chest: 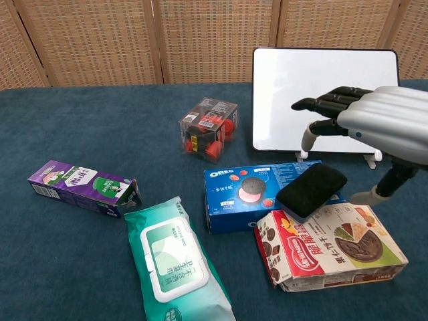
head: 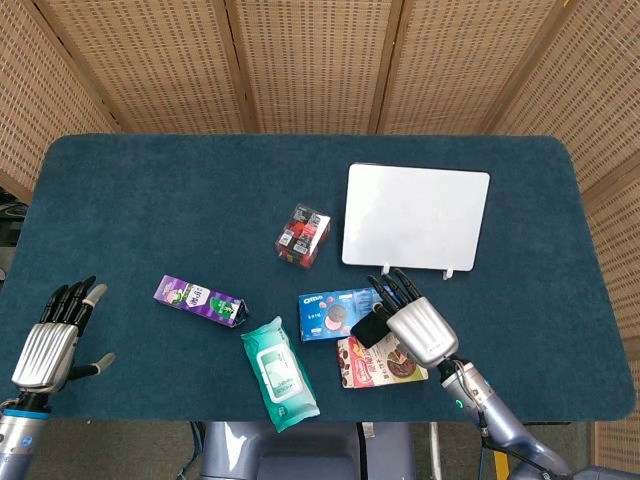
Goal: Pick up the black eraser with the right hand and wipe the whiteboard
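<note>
Head view: the right hand [head: 420, 330] hovers over the black eraser [head: 368, 328], fingers spread and holding nothing, apparently lining up a grasp. The eraser peeks out just left of the fingers, mostly covered by the hand, lying across the blue cookie box [head: 332, 311]. The whiteboard [head: 415, 217] stands beyond the fingertips. The left hand [head: 47, 343] is held open above the surface's near edge, well apart.

Chest view: the fingers [chest: 321, 103] reach above the eraser without touching it. It rests tilted on the blue box and the red snack box [chest: 331, 248]. The wrist is cut off at the frame edge.
</note>
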Available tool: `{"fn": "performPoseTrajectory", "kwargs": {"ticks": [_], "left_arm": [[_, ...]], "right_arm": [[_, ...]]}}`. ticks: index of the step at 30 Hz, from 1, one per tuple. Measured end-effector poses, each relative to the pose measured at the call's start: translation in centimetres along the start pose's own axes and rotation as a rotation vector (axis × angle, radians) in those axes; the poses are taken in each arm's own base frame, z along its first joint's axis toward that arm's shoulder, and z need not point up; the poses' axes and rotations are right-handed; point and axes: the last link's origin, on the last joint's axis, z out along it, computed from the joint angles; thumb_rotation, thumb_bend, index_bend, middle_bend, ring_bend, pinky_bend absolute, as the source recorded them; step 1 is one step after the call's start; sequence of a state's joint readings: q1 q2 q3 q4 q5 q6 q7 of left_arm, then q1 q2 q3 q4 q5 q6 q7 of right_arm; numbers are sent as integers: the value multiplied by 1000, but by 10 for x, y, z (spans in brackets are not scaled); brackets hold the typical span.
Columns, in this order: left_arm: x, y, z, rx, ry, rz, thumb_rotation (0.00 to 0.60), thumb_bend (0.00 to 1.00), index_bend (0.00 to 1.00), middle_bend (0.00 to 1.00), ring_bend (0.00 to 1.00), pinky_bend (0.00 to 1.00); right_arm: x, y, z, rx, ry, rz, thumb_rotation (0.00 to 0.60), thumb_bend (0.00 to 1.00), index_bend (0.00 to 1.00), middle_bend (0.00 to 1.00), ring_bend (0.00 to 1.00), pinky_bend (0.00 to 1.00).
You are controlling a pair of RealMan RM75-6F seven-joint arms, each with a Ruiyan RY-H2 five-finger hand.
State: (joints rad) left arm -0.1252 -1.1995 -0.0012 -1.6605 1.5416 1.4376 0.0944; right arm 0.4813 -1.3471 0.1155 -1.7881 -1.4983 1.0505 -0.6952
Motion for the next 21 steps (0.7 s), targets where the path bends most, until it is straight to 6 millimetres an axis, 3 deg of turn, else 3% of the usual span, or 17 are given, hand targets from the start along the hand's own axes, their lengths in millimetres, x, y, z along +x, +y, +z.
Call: {"fn": "performPoseTrajectory", "kwargs": {"ticks": [21], "left_arm": [[-1, 0, 0, 1, -2, 0, 600, 176, 0, 0, 0, 0]], "right_arm": [[4, -8, 13, 16, -114, -246, 600, 0, 299, 0, 0, 0]]}}
